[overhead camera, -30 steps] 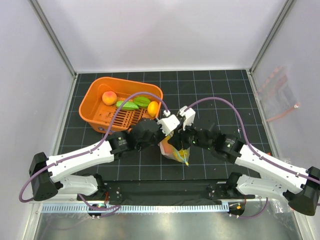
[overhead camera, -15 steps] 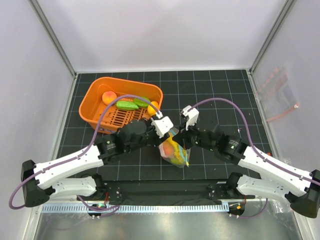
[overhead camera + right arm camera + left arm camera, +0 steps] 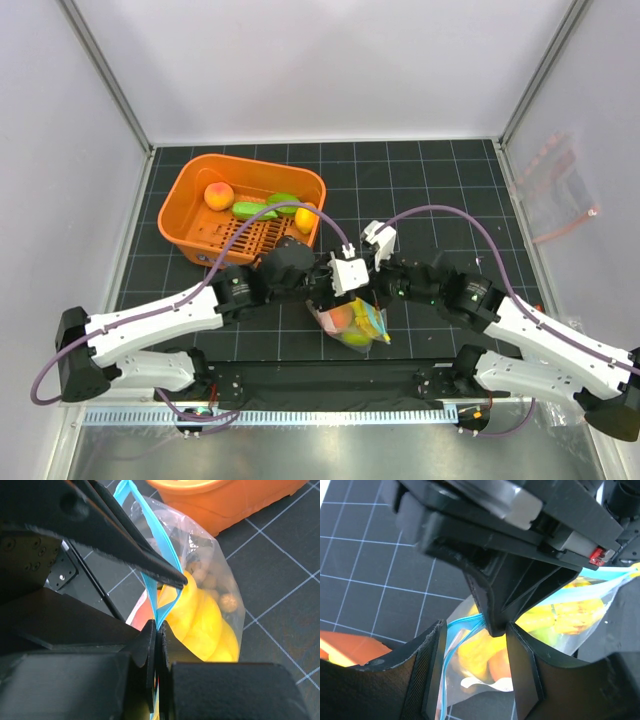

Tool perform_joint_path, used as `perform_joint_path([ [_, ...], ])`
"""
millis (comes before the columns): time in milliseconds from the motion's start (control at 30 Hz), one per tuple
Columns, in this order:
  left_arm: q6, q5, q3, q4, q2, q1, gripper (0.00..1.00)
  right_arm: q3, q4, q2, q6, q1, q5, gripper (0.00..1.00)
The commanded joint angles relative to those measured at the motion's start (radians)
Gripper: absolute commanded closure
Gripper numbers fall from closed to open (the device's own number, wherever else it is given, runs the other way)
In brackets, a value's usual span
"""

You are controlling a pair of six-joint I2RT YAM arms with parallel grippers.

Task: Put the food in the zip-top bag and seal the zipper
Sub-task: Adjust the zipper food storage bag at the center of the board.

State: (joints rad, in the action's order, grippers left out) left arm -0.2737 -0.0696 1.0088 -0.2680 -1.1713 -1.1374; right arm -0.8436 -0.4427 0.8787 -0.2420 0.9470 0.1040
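Observation:
The zip-top bag [image 3: 350, 322] lies near the front middle with yellow, orange and green food [image 3: 343, 318] inside. My right gripper [image 3: 157, 630] is shut on the teal zipper [image 3: 152, 597], pinching the strip between its pads. A yellow banana [image 3: 200, 620] and brown balls [image 3: 212, 582] show through the clear plastic. My left gripper [image 3: 475, 630] stands open astride the bag's mouth. The zipper [image 3: 462, 627] runs between its fingers, close to the left one. In the top view both grippers, left [image 3: 337, 293] and right [image 3: 368, 290], meet above the bag.
The orange basket [image 3: 190, 195] at back left holds a peach [image 3: 218, 195], green pieces [image 3: 262, 209] and a lemon [image 3: 305, 217]. Another clear bag with a red strip [image 3: 555, 195] hangs on the right wall. The basket's corner [image 3: 225, 500] is close behind the bag.
The left gripper has opened and moved right over the bag's mouth. The right gripper has closed on the zipper. The bag has shifted slightly toward the near edge.

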Motion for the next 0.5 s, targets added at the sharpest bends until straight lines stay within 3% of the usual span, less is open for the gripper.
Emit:
perform_joint_path([
  [0,-0.03,0.037,0.037,-0.037,-0.002,-0.007,0.46,-0.041,0.068,-0.017,0.017,0.007,0.074,0.99],
  [233,-0.03,0.057,0.004,-0.013,0.065,-0.007,0.44,-0.052,0.056,0.022,0.026,0.015,0.106,0.99],
  [467,-0.036,0.054,0.001,-0.042,0.102,-0.031,0.33,-0.055,0.061,0.02,0.043,0.047,0.126,0.99],
])
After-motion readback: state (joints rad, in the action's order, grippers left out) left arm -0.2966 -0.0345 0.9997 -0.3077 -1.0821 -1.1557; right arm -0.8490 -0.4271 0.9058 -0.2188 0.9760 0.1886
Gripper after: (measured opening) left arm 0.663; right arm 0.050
